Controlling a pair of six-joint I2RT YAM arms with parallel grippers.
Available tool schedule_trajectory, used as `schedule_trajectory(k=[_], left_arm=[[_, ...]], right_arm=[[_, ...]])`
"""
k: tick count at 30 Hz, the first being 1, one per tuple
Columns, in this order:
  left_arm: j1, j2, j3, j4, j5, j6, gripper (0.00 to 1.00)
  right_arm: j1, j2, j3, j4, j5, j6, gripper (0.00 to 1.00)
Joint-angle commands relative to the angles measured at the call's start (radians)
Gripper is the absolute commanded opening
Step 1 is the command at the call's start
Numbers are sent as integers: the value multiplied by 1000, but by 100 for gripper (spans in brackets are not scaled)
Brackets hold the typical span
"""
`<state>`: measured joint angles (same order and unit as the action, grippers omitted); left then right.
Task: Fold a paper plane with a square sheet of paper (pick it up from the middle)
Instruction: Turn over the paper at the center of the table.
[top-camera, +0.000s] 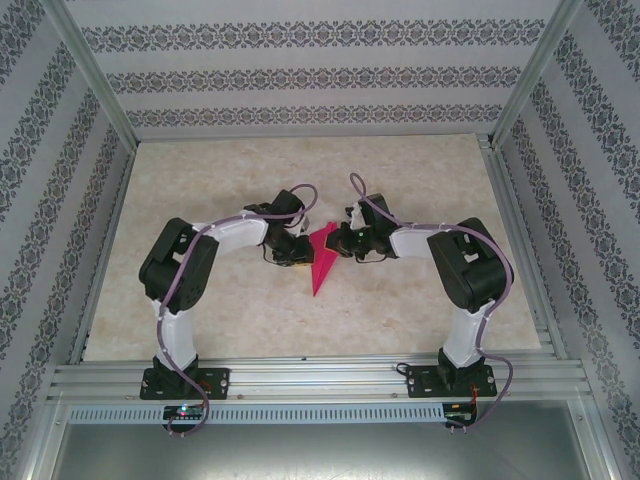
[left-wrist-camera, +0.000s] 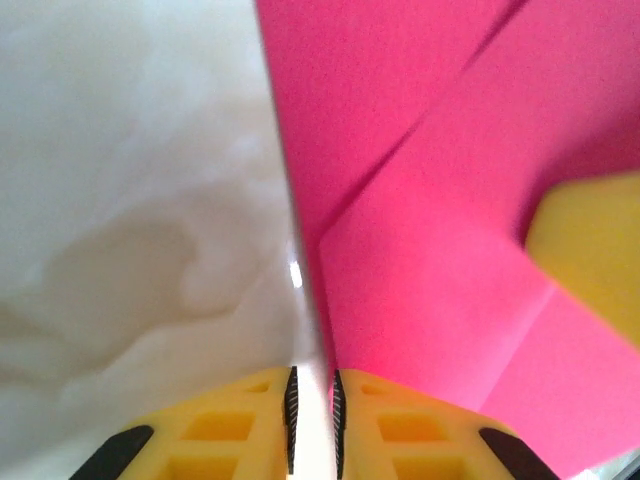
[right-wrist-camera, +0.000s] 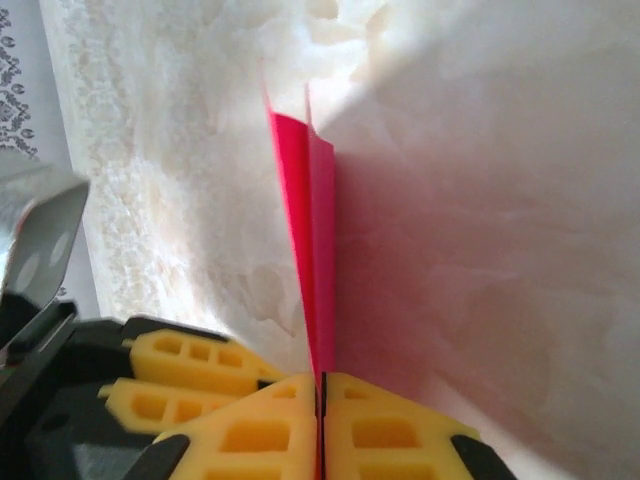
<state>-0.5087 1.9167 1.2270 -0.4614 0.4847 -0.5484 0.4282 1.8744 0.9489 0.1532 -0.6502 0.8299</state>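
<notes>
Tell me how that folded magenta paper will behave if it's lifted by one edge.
The folded magenta-pink paper is thin, so it will probably feel nearly weightless and sag away from the grip. Its creases should stiffen it somewhat lengthwise. Pinched in the shut right gripper, it likely holds, though a hard tug could tear it.

The thin, folded magenta-pink paper plane (top-camera: 322, 260) is held over a cream, faintly marbled tabletop (top-camera: 420, 310). On either side of the plane, the left gripper (left-wrist-camera: 312, 385) and right gripper (right-wrist-camera: 322, 385) are yellow with black ribbed pads (left-wrist-camera: 291, 420). Beyond the plane, white walls (top-camera: 300, 60) carry grey floral bands.
</notes>
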Motion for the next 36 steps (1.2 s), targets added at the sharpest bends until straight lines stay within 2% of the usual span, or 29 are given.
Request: schedule_trajectory(k=[1,3,5,10,14,16,21,28,33,36], left_arm=[[-1,-124,-32,56,-75,-41,20],[-1,-183,-55,68,-130,-55,20],[-1,-237,-75,67,-195,-65,19],[1,-381,-164,96,-359,-96,19],[8,-494,-273,140,-488,-161,26],[14,-541,-319,156,-537,-193,29],[32,-660,-404,158,-657,-266,32],[43,-819,-489,137,-753,-312,37],[46,-873,-510,103,-772,-324,39],[47,-900,-520,93,-784,-332,40]], right_arm=[[8,-88,55,-130,50,-99,5],[13,-151,89,-256,123,-180,5],[21,-213,137,-422,261,-267,5],[71,-314,282,-825,671,-460,7],[133,-288,385,-1043,946,-508,9],[169,-244,426,-1105,1027,-503,9],[254,-100,511,-1137,1050,-475,10],[379,222,790,-1214,1018,-385,17],[455,365,1026,-1220,859,-391,31],[466,326,1019,-1111,674,-393,43]])
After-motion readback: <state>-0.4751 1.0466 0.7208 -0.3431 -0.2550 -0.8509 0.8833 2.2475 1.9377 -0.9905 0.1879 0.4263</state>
